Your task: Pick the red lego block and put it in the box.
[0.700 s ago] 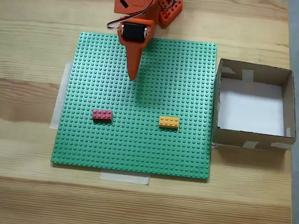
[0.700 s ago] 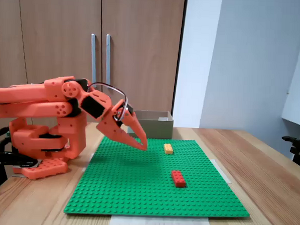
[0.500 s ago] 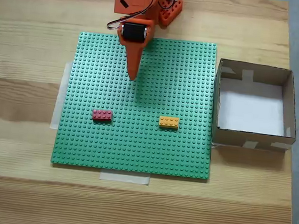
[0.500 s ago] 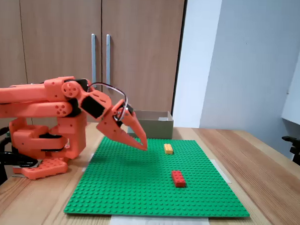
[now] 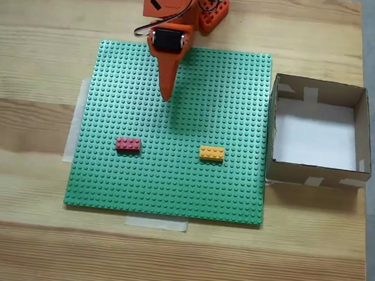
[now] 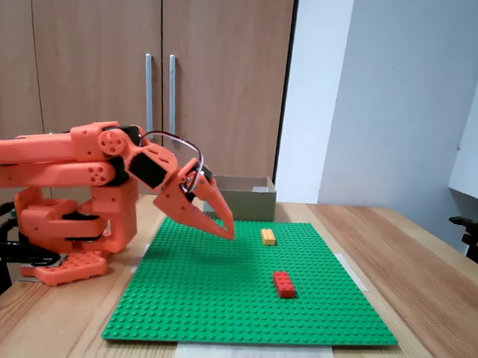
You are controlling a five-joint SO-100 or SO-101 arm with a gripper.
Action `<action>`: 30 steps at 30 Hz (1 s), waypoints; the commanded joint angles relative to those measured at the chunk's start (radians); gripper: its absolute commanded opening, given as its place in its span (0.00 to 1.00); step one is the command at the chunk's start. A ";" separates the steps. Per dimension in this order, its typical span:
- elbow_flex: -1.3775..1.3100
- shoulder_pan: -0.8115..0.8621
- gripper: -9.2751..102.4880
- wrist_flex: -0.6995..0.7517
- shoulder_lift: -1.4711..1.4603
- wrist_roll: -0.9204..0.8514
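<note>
Seemingly closed, the gripper (image 5: 166, 96) hovers well apart from the red lego block (image 5: 128, 145)

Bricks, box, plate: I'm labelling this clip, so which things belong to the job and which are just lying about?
Belongs to the job:
- red lego block
- box
- end effector, shut, holding nothing

Just lying about:
- orange-yellow brick
- green baseplate
- tape strips at the plate's edges
</note>
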 commanded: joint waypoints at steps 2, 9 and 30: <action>0.011 -0.006 0.07 0.002 0.008 -0.005; 0.011 -0.006 0.07 0.002 0.008 -0.005; 0.011 -0.006 0.07 0.002 0.008 -0.005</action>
